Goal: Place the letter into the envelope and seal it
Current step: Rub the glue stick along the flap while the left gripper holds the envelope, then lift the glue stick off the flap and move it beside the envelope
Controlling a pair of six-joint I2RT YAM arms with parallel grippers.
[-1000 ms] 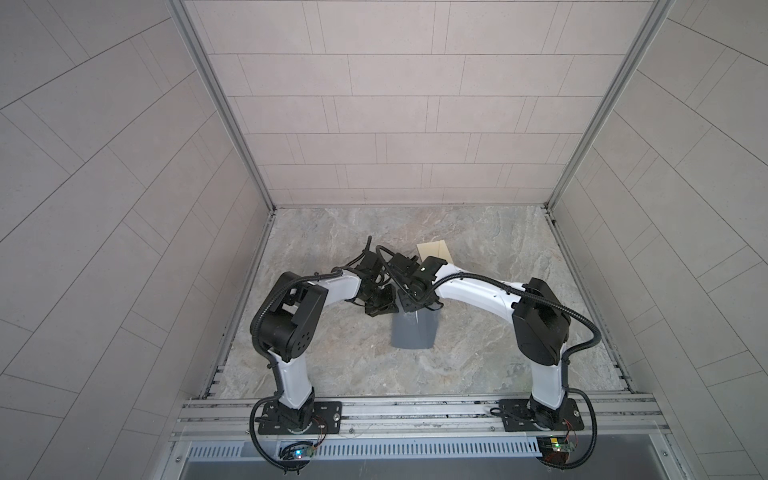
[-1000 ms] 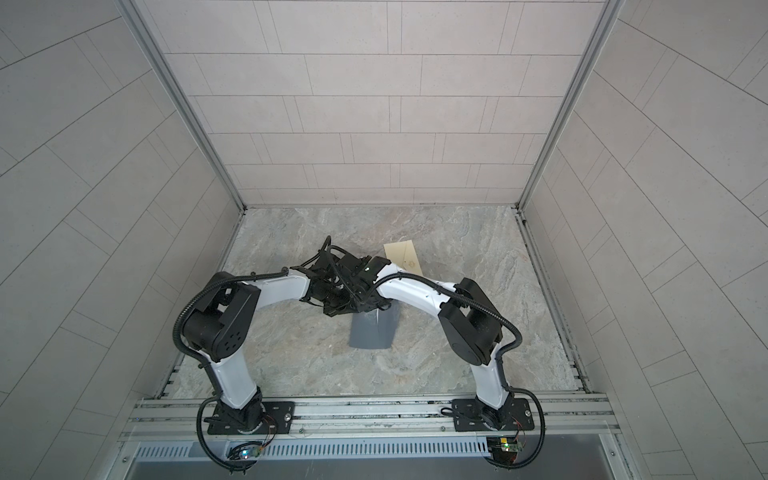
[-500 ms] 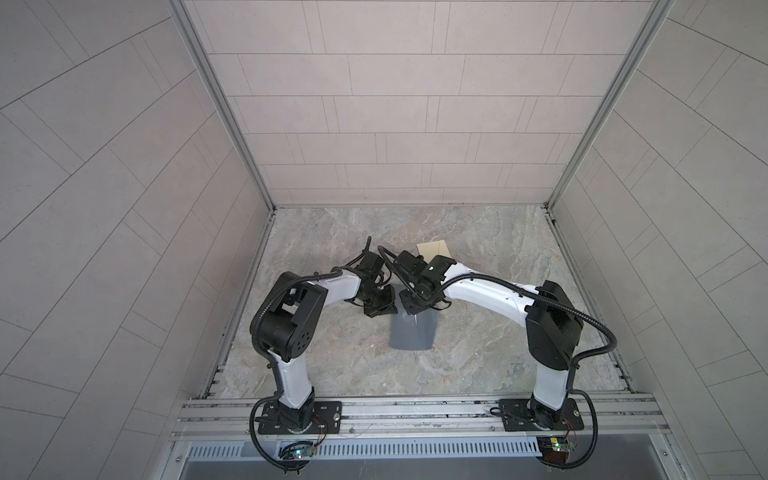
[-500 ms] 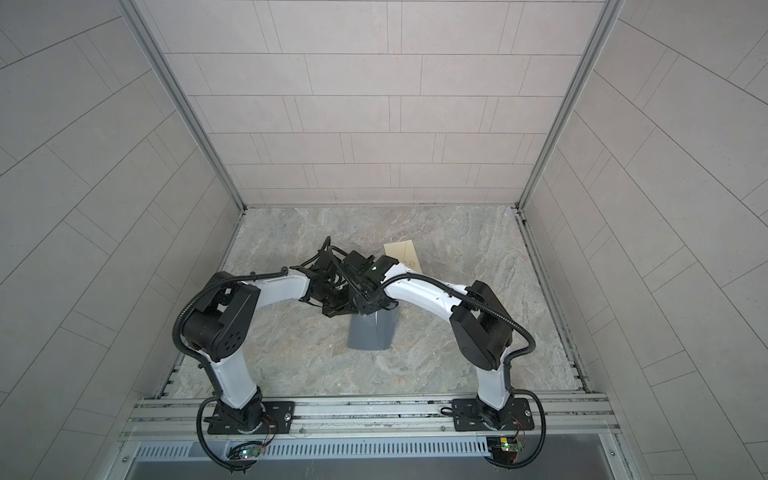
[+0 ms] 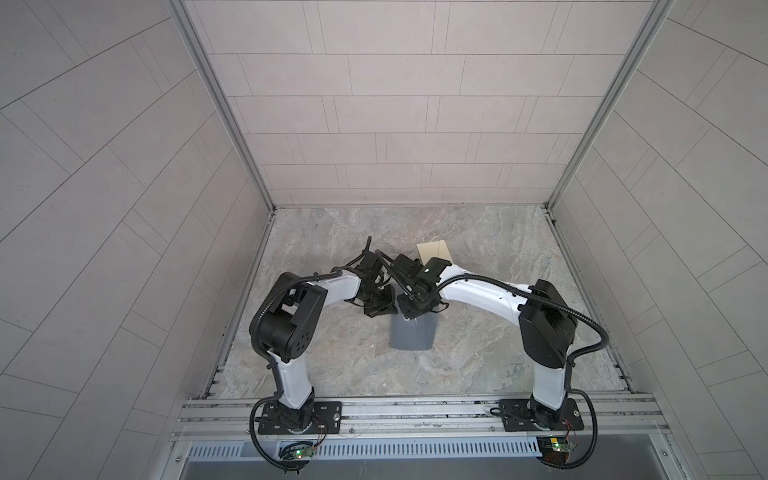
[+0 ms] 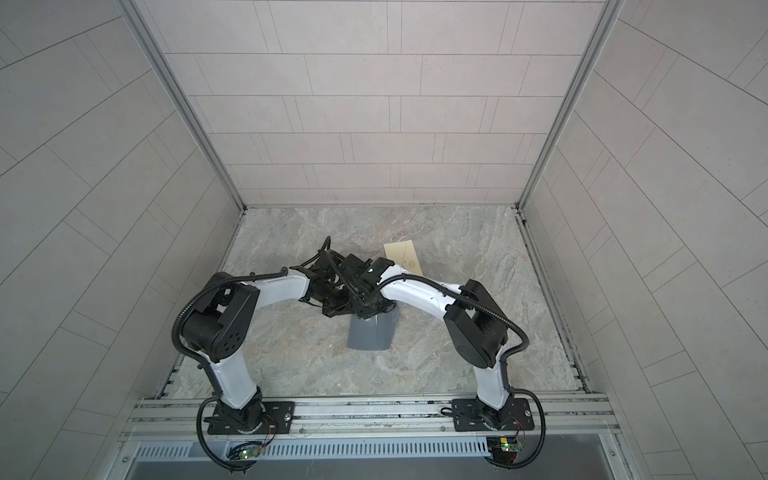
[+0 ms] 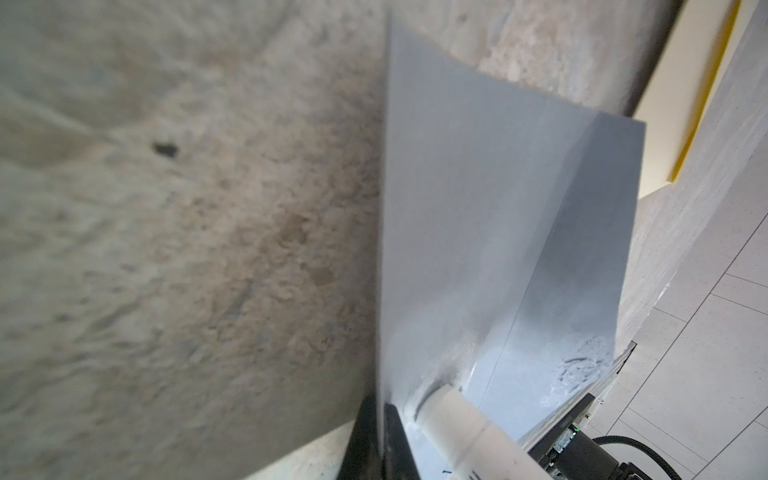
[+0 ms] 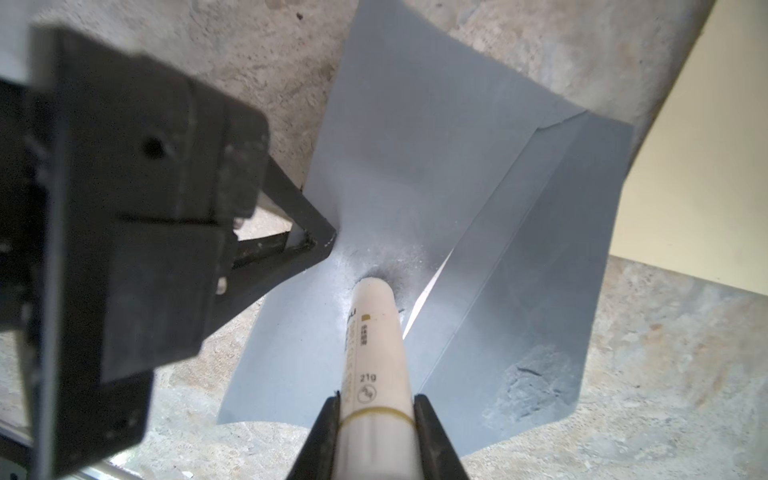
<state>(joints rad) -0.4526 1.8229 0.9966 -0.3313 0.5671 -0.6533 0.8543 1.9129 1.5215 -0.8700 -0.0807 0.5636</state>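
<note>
The marbled grey bench [image 5: 353, 365] carried a single grey envelope [image 5: 412, 334] near its middle, between the two arms in both top views [image 6: 368, 332]. In the right wrist view the envelope [image 8: 395, 145] was matte slate-grey paper with its flap folded out flat along a straight crease. A rough whitish patch marked the flap's outer part, pale smears lay around the centre, and a thin white sliver showed in the slit at the mouth; whether that was the letter could not be told. One cream sheet [image 5: 434, 251] lay beyond the envelope toward the back wall, partly hidden behind the right arm's wrist and apart from the grey paper [image 8: 685, 187]. One cream glue stick [image 8: 374, 365] stood with its tip touching the envelope beside the crease, and it showed in the left wrist view too [image 7: 465, 428]. There were two tools. The right tool [image 8: 376, 415] was clamped on the glue stick's barrel, one dark finger on each side, so the envelope lay just under its load. The left tool [image 8: 318, 243] was closed, its tips pinching the envelope's side edge, and the paper bowed slightly there. In the left wrist view the envelope's edge [image 7: 478, 208] ran between the dark fingers [image 7: 365, 424]. In a top view both tools met over the envelope's far end [image 5: 380, 305].
</note>
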